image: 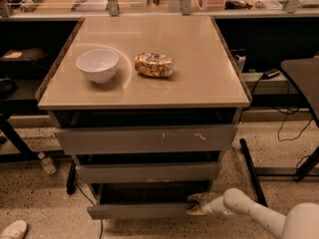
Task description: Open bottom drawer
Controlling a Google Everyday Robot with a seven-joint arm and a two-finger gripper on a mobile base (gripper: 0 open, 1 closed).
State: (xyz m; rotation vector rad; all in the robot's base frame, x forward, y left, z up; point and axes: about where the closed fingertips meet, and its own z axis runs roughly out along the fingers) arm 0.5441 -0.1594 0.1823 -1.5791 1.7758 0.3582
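The bottom drawer (139, 210) is the slimmest grey front, lowest of three under the beige cabinet top. It stands pulled out a little, with a dark gap above its front. My gripper (195, 204) is at the drawer's right end, its fingers at the top right corner of the front. The white arm (259, 216) comes in from the lower right.
The wide scratched top drawer (144, 139) and the mid drawer (144, 173) sit above. A white bowl (97, 65) and a crumpled snack bag (154, 64) lie on the cabinet top (199, 78). A bottle (48, 164) stands on the floor at left, table legs (251, 171) at right.
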